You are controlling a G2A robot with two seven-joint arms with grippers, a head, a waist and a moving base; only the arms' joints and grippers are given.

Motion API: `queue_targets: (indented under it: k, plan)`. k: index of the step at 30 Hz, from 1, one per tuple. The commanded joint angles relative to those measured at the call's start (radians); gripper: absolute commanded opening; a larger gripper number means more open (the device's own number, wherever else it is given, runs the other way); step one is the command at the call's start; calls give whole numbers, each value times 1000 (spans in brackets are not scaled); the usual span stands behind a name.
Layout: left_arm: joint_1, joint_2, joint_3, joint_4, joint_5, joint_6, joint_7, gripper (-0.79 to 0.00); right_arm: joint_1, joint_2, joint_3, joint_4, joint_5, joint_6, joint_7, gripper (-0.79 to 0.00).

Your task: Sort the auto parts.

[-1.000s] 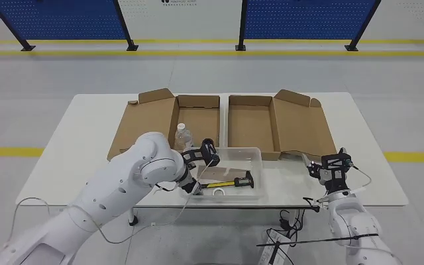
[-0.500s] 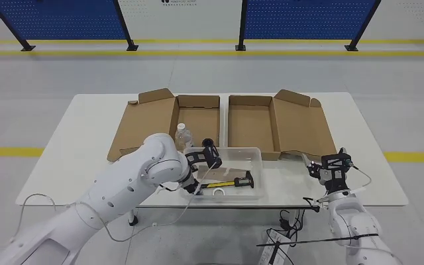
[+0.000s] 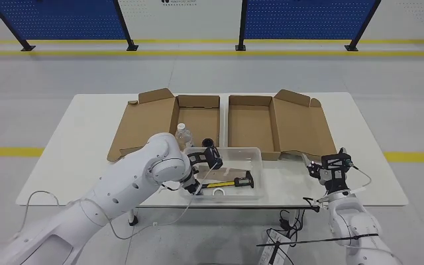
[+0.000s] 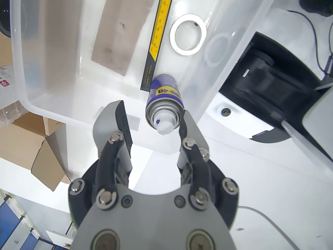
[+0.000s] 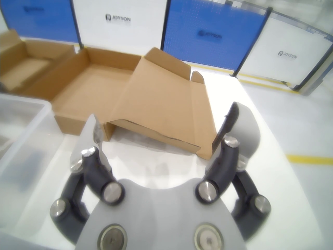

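Your left hand [image 4: 152, 112] spread, straddling spray can [image 4: 164, 100] in clear bin [image 4: 44, 113] corner. Can's cap end faces palm; one finger touching, other apart. Right hand [image 5: 164, 128] spread, empty, well apart.

Looks like a factory hall or industrial test bay tbh: a white desk [image 3: 79, 132] on a smooth grey floor [image 3: 212, 73], yellow lane lines [image 3: 185, 52] running behind the desk, and blue pegboard partitions [image 3: 66, 18] on black feet beyond those.

Spray can [image 4: 166, 93] bears a label; yellow ruler [image 4: 159, 24] a scale (unreadably small).
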Motion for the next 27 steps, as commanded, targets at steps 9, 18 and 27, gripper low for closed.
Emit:
queue_targets:
  k: [9, 18, 27]
  plan:
    - [-11, -9, 20, 32, -9, -5, 8, -336, 0, 0, 0, 0, 0, 0, 0, 0]
    - [-22, -15, 46, 47, -17, -9, 9, -308, 0, 0, 0, 0, 0, 0, 0, 0]
    - [-31, -24, 66, 72, -25, -15, 15, -311, 0, 0, 0, 0, 0, 0, 0, 0]
